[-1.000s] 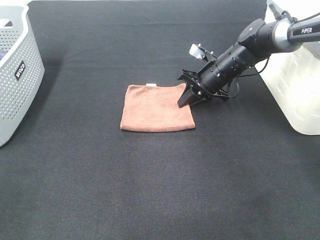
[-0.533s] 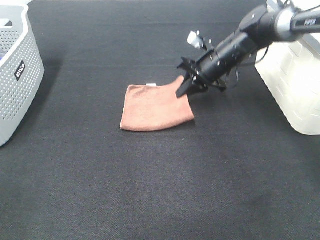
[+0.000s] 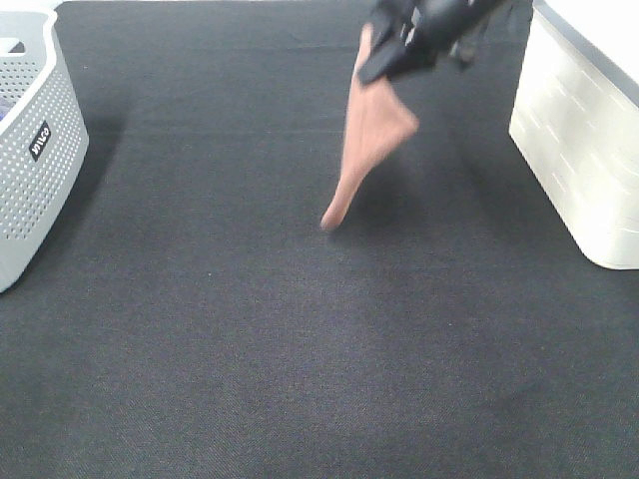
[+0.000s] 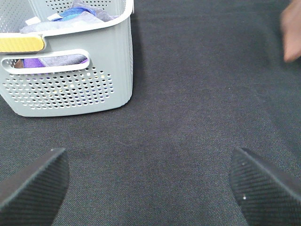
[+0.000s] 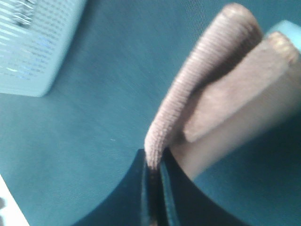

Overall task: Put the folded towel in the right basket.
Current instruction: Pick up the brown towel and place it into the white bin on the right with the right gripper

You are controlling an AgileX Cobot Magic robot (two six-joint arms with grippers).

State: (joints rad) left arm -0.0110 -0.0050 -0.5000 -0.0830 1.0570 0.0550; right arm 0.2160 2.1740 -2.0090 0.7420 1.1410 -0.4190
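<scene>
The towel (image 3: 372, 125) hangs from the right gripper (image 3: 373, 68), pinched at its upper edge. In the right wrist view the jaws are pressed together on a fold of the cloth (image 5: 211, 94), with no gap showing between them. The towel is lifted over the far middle of the black mat (image 3: 250, 329) and droops in a long narrowing shape. Its lowest tip points down and to the left. Whether that tip touches the mat cannot be told.

The white basket (image 3: 584, 170) stands at the right edge of the mat, to the right of the towel, with a strip of bare mat between them. The grey basket (image 3: 40, 170) stands at the far left, well apart from the towel. It holds blue and purple clothes (image 4: 70, 14).

Only the tip of the right arm shows, cut off by the far edge of the high view, with the gripper angled down and to the left. The left gripper (image 4: 148, 186) sits high over the mat near the grey basket, its jaws wide apart and holding nothing.
</scene>
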